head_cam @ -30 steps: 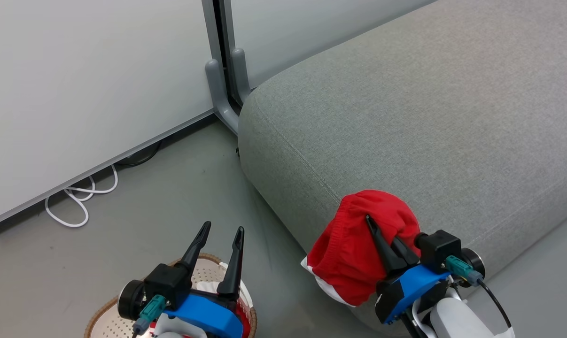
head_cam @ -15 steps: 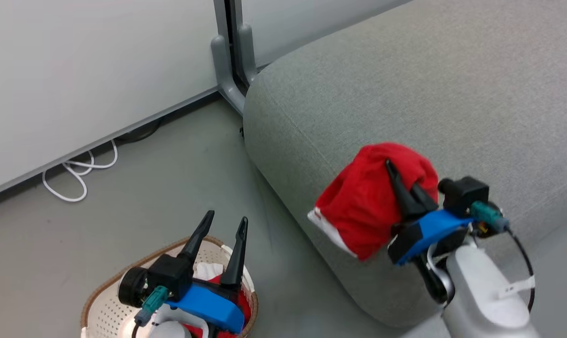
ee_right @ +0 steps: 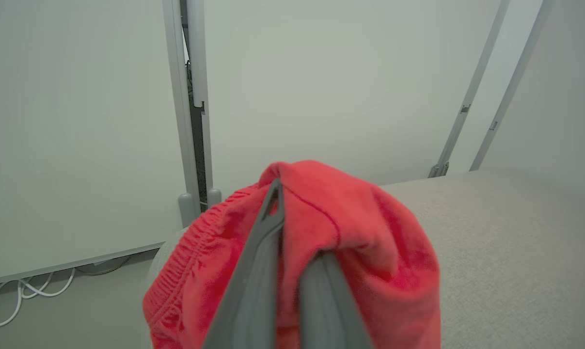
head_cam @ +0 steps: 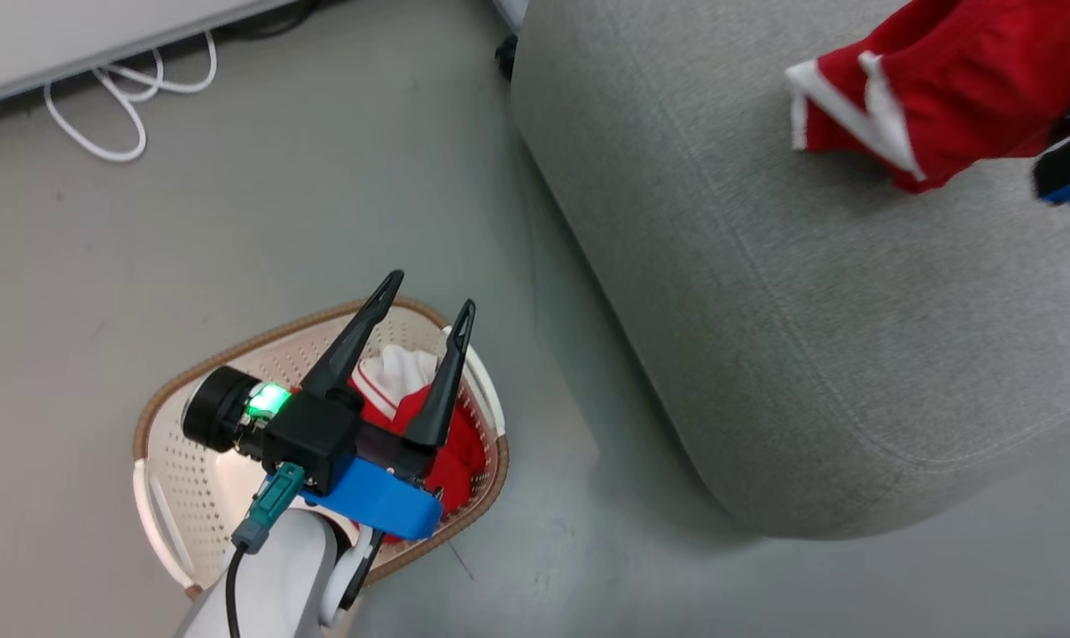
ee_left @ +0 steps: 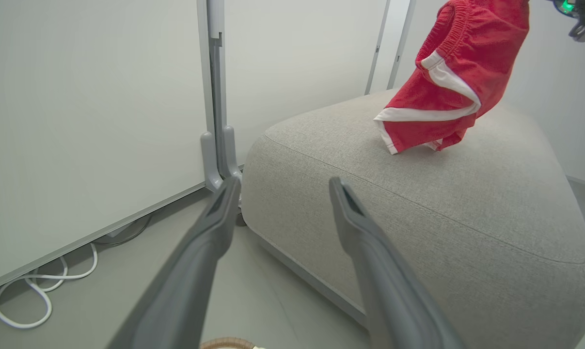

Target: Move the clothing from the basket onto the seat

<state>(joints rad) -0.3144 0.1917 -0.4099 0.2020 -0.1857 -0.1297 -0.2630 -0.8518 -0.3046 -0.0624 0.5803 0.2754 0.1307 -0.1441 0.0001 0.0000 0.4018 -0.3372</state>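
A white cable (head_cam: 100, 106) loops on the grey floor (head_cam: 277, 221) at the far left, below the pale partition panels (ee_left: 79, 97). Nearer on the left, the basket (head_cam: 167, 496) stands on the floor, close to the seat's near left corner but apart from it. Red and white clothing (head_cam: 459, 461) is bunched against the basket's right wall. The left gripper (head_cam: 433, 292) hangs over the basket with its two fingers spread wide and nothing between them, the tips pointing to the far side. In the left wrist view those fingers (ee_left: 210, 232) frame the seat's rounded left end.

To the right lies the seat (head_cam: 765, 337), its grey top bare on the near side. Over its far right part hangs the held garment (head_cam: 942, 80), red with white trim. The left wrist view shows it (ee_left: 447, 82) dangling from above, its lowest hem at the seat top, though I cannot tell whether it touches. The right gripper (ee_right: 294, 228) is pinched tight on a fold of this garment, with the fabric draped over the right finger only. In the head view a blue and dark part of it sits at the right edge, just beside the garment
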